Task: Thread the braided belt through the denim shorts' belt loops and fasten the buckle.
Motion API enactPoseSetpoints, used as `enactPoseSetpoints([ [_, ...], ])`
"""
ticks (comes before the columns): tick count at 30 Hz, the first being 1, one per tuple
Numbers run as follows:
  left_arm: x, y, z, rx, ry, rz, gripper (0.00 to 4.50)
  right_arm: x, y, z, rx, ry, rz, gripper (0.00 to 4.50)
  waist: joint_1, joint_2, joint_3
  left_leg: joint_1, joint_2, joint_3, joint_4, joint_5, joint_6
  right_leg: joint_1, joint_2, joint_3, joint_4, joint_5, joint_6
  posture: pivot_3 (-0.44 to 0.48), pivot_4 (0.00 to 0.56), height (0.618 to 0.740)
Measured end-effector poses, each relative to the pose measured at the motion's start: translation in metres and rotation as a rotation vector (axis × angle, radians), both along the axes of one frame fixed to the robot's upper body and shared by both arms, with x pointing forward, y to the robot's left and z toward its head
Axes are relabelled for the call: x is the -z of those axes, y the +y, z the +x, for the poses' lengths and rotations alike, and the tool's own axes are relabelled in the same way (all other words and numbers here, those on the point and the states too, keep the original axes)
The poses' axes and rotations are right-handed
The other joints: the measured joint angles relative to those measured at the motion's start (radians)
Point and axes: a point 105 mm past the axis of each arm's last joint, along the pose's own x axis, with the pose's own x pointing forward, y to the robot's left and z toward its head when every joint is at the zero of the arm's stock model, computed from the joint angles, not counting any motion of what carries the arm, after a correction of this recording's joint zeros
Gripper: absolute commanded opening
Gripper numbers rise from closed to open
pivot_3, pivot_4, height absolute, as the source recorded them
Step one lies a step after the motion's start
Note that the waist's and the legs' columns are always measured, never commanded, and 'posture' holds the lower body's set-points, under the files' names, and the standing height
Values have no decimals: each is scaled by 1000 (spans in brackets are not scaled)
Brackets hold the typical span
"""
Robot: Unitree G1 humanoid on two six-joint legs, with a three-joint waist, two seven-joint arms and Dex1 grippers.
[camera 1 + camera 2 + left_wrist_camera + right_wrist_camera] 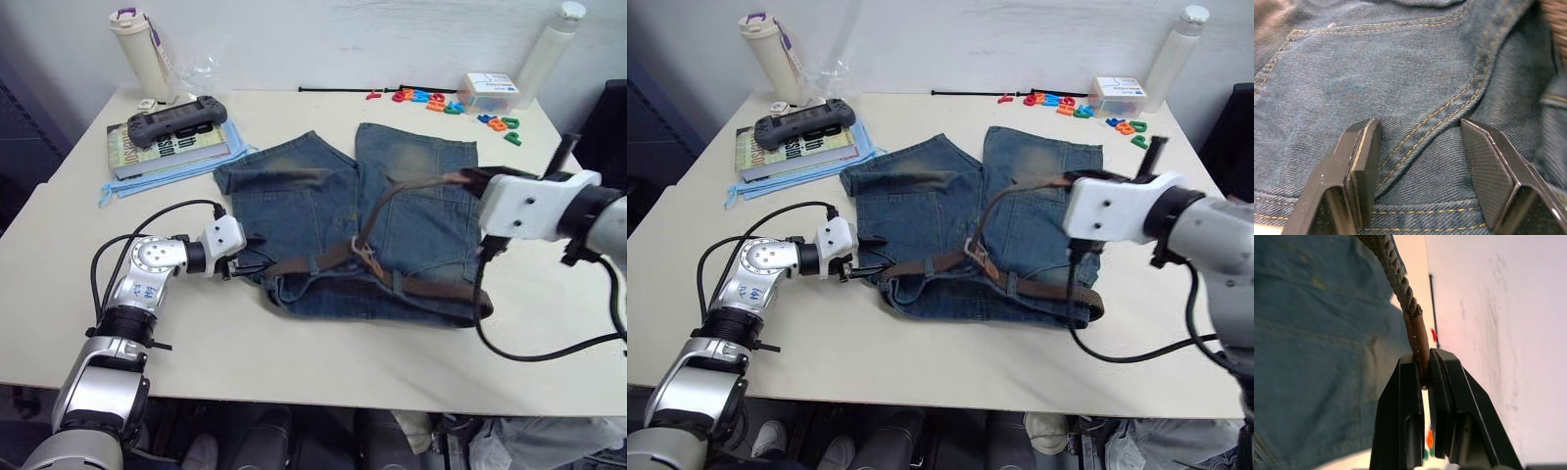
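Note:
The denim shorts [411,196] lie flat mid-table, waistband toward me. The braided belt [431,289] runs along the waistband, under a belt loop [397,282]. Its silver buckle [364,250] rests near the middle of the waistband. From there the belt's free end arcs up to my right gripper [456,178], which is shut on the brown leather tip [1418,340] above the right leg. My left gripper [257,262] is at the waistband's left end. It is open, with its fingers [1364,161] straddling a stitched denim seam [1430,127].
At the back left, a grey game controller [181,119] lies on stacked books, beside a white bottle [137,44]. Coloured letters [431,98], a small box [490,90] and a second bottle [554,49] sit at the back right. The table's front edge [294,387] is close.

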Motion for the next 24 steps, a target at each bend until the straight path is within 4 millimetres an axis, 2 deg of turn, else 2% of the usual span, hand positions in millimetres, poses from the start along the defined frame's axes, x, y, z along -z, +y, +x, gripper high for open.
enactPoseSetpoints([
  [5,-2,-6,-1,-10,-17,-34,2877,27,28,-2,-65,78,19,0,2,0,0,-3,0,-1,1,0,0,-2,0,-1,0,0,0,0,150,655],
  [8,-5,-8,-4,-13,-21,-45,3683,40,42,-1,-87,114,38,0,2,0,0,-8,0,-1,4,0,0,-6,0,-1,1,0,0,0,150,655],
  [10,-10,-10,-7,-16,-23,-66,4463,44,47,0,-92,122,49,0,0,0,0,-15,-1,-1,8,0,0,-13,1,0,4,0,0,0,150,655],
  [13,-24,-16,-9,-14,-28,-119,4463,44,54,2,-98,120,58,0,-2,-1,0,-17,-1,-1,8,0,-1,-16,0,0,6,0,1,0,150,655],
  [16,-52,-23,-12,-13,-42,-215,4463,44,56,3,-98,113,55,0,-4,-1,1,-17,-1,-1,8,1,-1,-17,1,0,7,0,1,0,150,655],
  [18,-79,-35,-16,14,-44,-319,4463,44,60,4,-102,106,51,0,-5,-1,1,-17,-1,-1,8,1,-1,-17,1,0,7,0,1,0,150,655],
  [21,-108,-52,-28,79,-63,-376,4463,42,64,5,-113,95,46,0,-5,-1,1,-16,-1,-1,8,1,-1,-16,1,0,7,0,1,0,150,655],
  [24,-109,-66,-35,94,-52,-380,4463,43,63,9,-97,94,36,0,-6,-1,1,-16,-1,0,8,1,-1,-16,1,1,7,0,1,0,150,655],
])
